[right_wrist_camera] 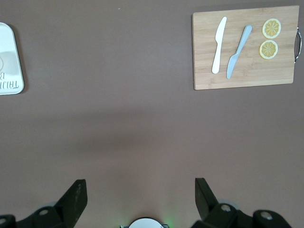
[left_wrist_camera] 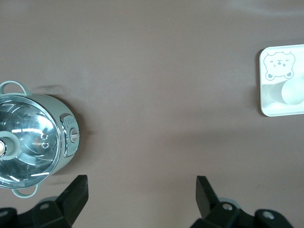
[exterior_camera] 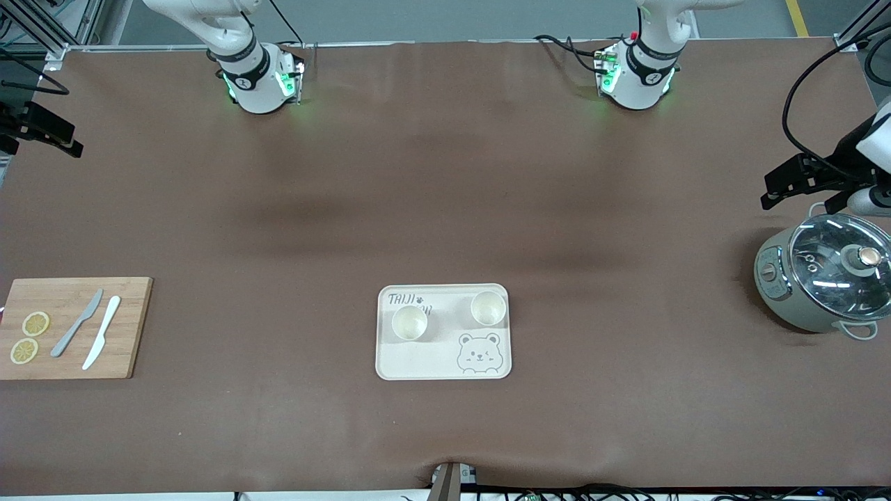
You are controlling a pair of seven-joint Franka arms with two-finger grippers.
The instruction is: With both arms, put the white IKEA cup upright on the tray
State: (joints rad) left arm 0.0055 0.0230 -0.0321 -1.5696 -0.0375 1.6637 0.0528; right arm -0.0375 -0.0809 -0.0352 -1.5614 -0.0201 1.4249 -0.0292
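The cream tray (exterior_camera: pixel 426 359) with the bear drawing lies on the brown table, near the front camera. Two white cups stand upright on it, one (exterior_camera: pixel 408 323) toward the right arm's end and one (exterior_camera: pixel 488 308) toward the left arm's end. The left wrist view shows the tray (left_wrist_camera: pixel 284 109) and a cup (left_wrist_camera: pixel 293 91). The right wrist view shows only the tray's edge (right_wrist_camera: pixel 7 57). My left gripper (exterior_camera: pixel 779 188) (left_wrist_camera: pixel 141 192) is open and empty, up beside the pot. My right gripper (exterior_camera: pixel 66 139) (right_wrist_camera: pixel 139 195) is open and empty, over the right arm's end of the table.
A grey-green pot with a glass lid (exterior_camera: pixel 825 278) (left_wrist_camera: pixel 33 142) stands at the left arm's end. A wooden cutting board (exterior_camera: pixel 69 327) (right_wrist_camera: pixel 244 47) with two knives and two lemon slices lies at the right arm's end.
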